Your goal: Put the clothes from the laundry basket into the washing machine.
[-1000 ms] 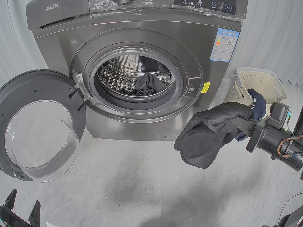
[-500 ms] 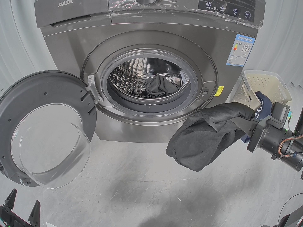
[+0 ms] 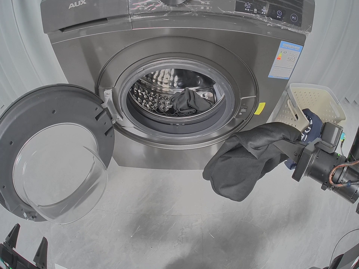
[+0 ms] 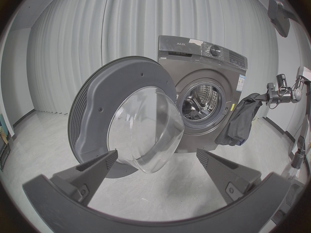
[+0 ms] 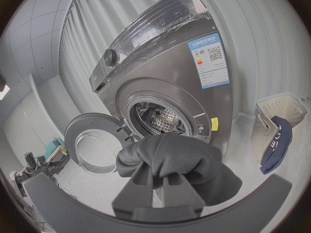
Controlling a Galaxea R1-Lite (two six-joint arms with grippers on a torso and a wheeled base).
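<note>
Head view: right claw (image 3: pixel 286 145) clenched on one end of a black garment (image 3: pixel 243 161); the cloth hangs from the claw toward the robot's left and downward, long axis sloping that way, apparently clear of the floor (image 3: pixel 168 225). Washing machine (image 3: pixel 179 42) straight ahead; its drum opening (image 3: pixel 149 94) lies left of and above the claw, so the bulk of the cloth sits between claw and opening. One dark garment (image 3: pixel 189 101) is already in the drum. Door (image 3: pixel 48 105) swung wide to the left. Laundry basket (image 3: pixel 318 94) just behind the right claw, beside the machine; a navy garment (image 3: pixel 312 126) is draped over its rim. Left claw (image 3: pixel 29 240) low and near, well apart from all cloth.

Left wrist view: left claw released, nothing between its fingers; door close in front, black garment hanging far off by the machine's front corner.

Right wrist view: fingers pinched on a bunched fold of the black garment, the opening beyond it; right arm clearly the nearer one, and the likely carry is leftward and up.
</note>
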